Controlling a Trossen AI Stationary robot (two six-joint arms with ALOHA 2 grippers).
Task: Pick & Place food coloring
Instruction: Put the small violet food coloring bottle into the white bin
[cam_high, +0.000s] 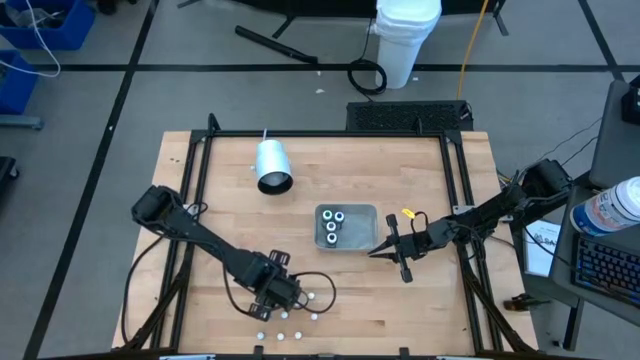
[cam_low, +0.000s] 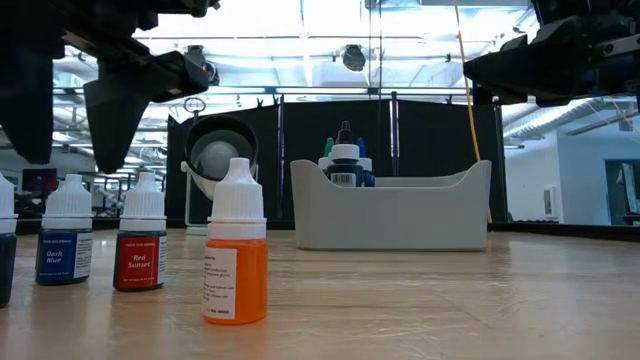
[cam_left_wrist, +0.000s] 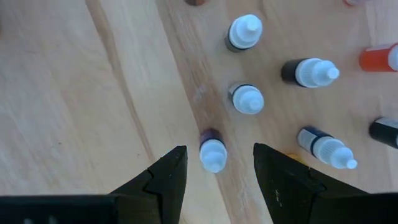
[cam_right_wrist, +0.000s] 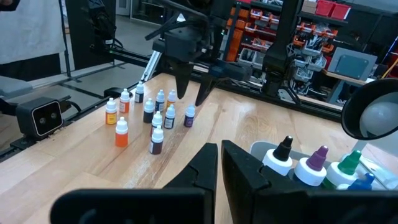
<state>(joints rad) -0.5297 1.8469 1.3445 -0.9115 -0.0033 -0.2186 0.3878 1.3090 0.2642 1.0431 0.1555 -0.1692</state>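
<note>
Left gripper (cam_left_wrist: 214, 171) spread open above a small purple food coloring bottle (cam_left_wrist: 212, 149), upright among others near the table's front edge. Likely light, rigid, smooth, easily toppled; best pinched at the body below the cap. Right gripper (cam_right_wrist: 219, 163) nearly closed, empty, beside the grey tray (cam_high: 362, 243).

The table (cam_high: 330, 290) is seen from straight overhead in the high view, with both arms and some surrounding floor taken in. In the low view it is looked across from board height, close behind an orange bottle (cam_low: 236, 245), toward the grey tray (cam_low: 390, 213). The bottle cluster (cam_left_wrist: 247, 99) is viewed steeply from close above by the left wrist camera. From the right wrist, the same cluster (cam_right_wrist: 155, 118) is seen farther off, across the tabletop.
</note>
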